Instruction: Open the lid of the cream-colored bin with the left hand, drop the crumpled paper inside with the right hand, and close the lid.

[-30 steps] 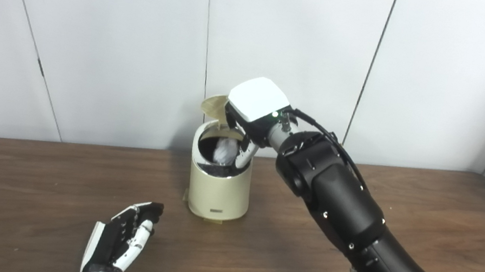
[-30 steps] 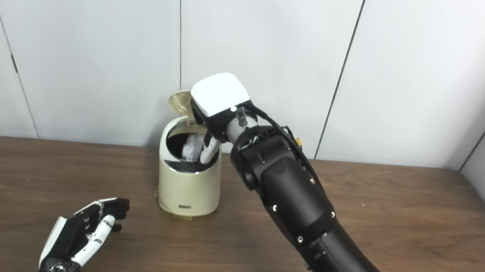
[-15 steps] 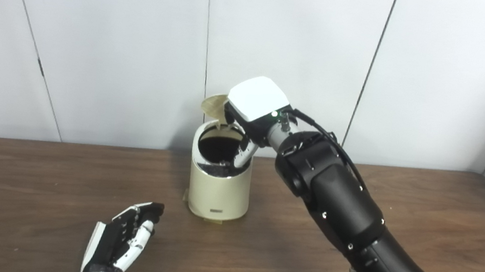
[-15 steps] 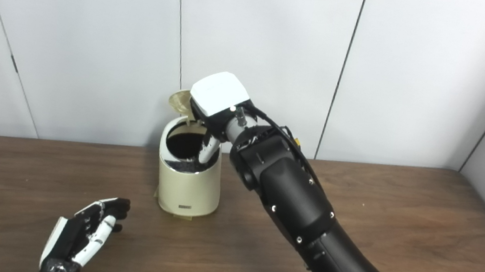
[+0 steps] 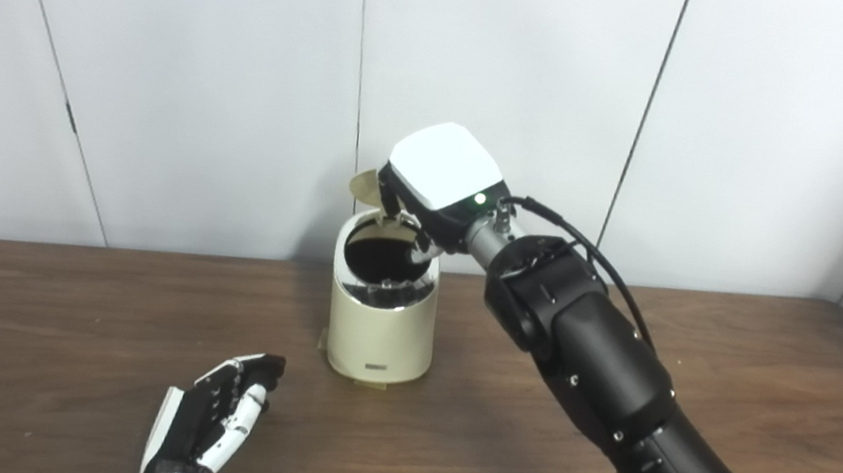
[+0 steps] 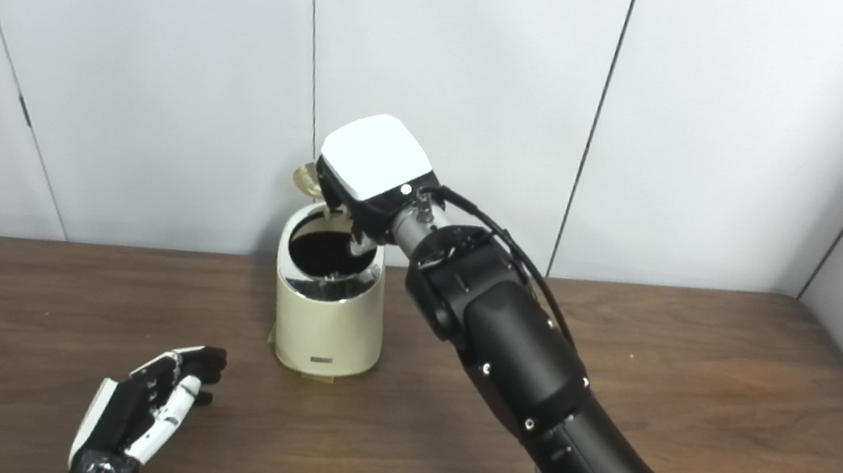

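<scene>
Only partly hidden lid (image 5: pixel 365 183), clearer in left eye view.

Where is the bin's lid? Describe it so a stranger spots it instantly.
Start at the brown table, then find the cream-colored bin near the white wall. The lid is the small tan disc tipped up behind the bin's dark opening, partly hidden by the right hand.

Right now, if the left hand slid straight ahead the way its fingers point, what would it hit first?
Probably the cream-colored bin. The left hand lies low over the table, fingers aimed up and right toward the bin's base, with bare wood between. Depth is uncertain, so it might pass just left.
</scene>
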`<state>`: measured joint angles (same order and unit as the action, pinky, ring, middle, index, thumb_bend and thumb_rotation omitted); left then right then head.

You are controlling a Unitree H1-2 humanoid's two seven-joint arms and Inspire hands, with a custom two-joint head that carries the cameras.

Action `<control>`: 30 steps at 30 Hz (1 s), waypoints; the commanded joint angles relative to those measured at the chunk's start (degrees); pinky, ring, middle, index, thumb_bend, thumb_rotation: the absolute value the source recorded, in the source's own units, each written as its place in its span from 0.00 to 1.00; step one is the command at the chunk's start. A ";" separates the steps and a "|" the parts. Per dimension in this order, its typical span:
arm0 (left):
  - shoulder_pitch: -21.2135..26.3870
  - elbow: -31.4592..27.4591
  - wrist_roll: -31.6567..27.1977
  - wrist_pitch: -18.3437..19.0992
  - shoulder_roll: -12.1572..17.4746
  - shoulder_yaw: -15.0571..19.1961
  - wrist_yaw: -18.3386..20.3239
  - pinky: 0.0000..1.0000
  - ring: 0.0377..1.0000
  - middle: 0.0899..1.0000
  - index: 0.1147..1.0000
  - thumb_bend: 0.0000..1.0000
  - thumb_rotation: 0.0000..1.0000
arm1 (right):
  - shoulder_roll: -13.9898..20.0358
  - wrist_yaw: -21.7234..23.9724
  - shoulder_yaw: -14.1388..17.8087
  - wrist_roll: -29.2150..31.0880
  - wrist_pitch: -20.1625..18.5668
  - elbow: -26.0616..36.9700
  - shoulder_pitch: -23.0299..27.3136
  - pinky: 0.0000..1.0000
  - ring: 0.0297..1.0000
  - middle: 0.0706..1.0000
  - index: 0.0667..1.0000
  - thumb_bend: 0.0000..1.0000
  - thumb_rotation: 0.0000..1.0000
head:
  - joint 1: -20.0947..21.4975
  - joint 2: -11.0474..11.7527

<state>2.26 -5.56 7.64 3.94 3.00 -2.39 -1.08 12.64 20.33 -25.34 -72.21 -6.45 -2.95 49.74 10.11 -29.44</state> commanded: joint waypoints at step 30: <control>1.92 0.00 1.03 -2.84 1.72 0.26 -0.62 0.69 0.74 0.72 0.69 0.19 0.56 | -2.53 -31.81 18.81 38.58 18.82 5.74 -34.61 0.60 0.71 0.73 0.74 0.25 0.57 | -0.07 -0.39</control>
<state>2.37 -4.91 7.77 3.09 4.40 -2.20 -1.44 10.02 -9.71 -7.32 -34.79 9.52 1.31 13.23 10.02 -29.79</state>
